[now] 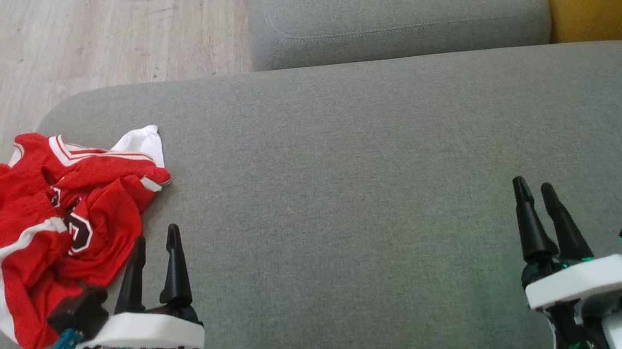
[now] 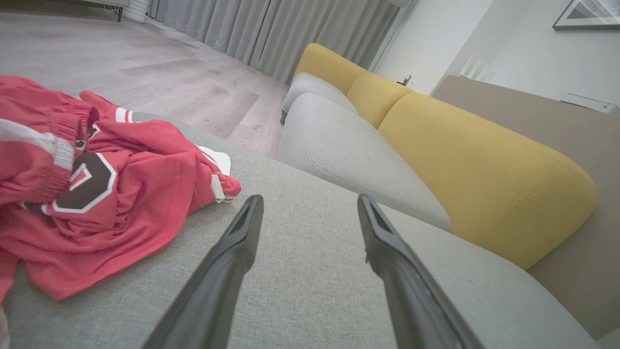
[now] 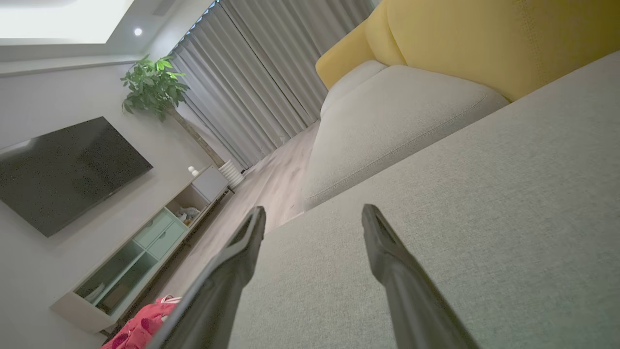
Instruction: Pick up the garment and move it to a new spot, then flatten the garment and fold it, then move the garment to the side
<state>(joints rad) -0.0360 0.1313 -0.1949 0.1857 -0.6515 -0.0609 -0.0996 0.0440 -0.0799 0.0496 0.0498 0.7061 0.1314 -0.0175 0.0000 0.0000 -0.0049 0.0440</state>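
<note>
One crumpled garment (image 1: 29, 216) on one cushion (image 1: 372, 192); left claw (image 1: 156, 233), right claw (image 1: 532, 182), both apart

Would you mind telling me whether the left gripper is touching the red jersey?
Apart. The left wrist view shows bare grey cushion between the red jersey and the open left gripper.

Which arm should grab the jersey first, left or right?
Left, probably. The left gripper is open right beside the crumpled jersey at the cushion's left end, while the right gripper sits far across it.
</note>
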